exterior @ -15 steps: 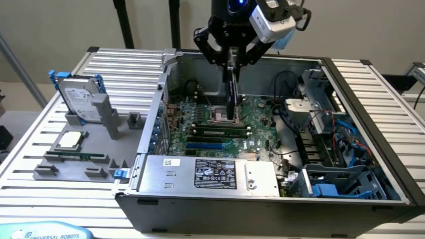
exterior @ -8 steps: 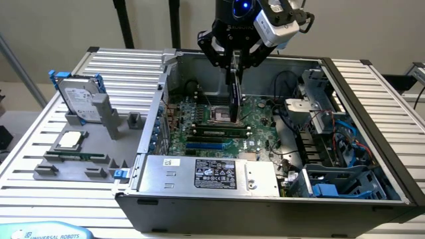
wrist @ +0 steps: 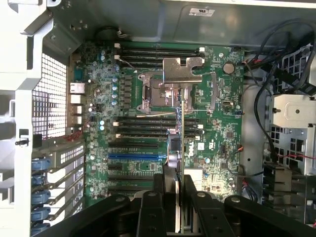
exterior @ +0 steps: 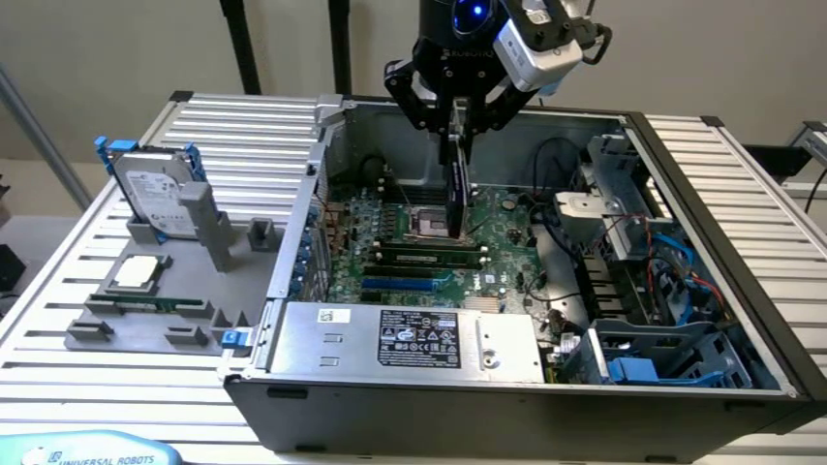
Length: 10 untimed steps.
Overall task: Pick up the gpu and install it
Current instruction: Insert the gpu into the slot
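White slatted table (exterior: 756,194). Directly on it: 1 open grey computer case (exterior: 517,402) in the middle, 1 grey holder tray (exterior: 142,329) just beside the case, toward the exterior view's left, both sitting flat.

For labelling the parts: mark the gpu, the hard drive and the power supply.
gpu (exterior: 456,189): exterior view, dark side face of the card.
hard drive (exterior: 153,199): exterior view, silver labelled face.
power supply (exterior: 416,341): exterior view, black label on its top.
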Each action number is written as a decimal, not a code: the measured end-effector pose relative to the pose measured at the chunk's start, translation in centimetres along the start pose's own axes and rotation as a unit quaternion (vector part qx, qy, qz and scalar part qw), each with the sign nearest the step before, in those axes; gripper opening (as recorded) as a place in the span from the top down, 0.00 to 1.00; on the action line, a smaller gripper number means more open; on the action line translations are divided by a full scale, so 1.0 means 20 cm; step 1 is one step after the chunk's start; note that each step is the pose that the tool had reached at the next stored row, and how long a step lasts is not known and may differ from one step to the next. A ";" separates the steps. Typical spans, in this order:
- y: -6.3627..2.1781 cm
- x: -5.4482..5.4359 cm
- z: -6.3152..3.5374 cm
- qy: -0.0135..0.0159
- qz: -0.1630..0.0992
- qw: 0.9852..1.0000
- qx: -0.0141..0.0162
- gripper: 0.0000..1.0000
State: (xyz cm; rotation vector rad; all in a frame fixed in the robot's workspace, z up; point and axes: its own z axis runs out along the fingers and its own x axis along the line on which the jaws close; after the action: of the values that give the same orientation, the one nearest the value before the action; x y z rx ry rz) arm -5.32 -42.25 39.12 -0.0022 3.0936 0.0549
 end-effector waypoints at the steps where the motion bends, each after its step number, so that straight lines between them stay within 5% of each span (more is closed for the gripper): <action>1: 0.000 0.00 0.000 0.000 0.000 1.000 0.000 0.73; 5: 0.000 0.00 0.000 0.000 -0.001 1.000 0.000 0.73; 10: 0.000 0.00 0.004 0.002 -0.042 0.999 -0.002 0.73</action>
State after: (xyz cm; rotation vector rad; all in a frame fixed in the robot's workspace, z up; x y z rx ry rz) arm -5.31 -42.24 39.04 -0.1337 3.0922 0.0580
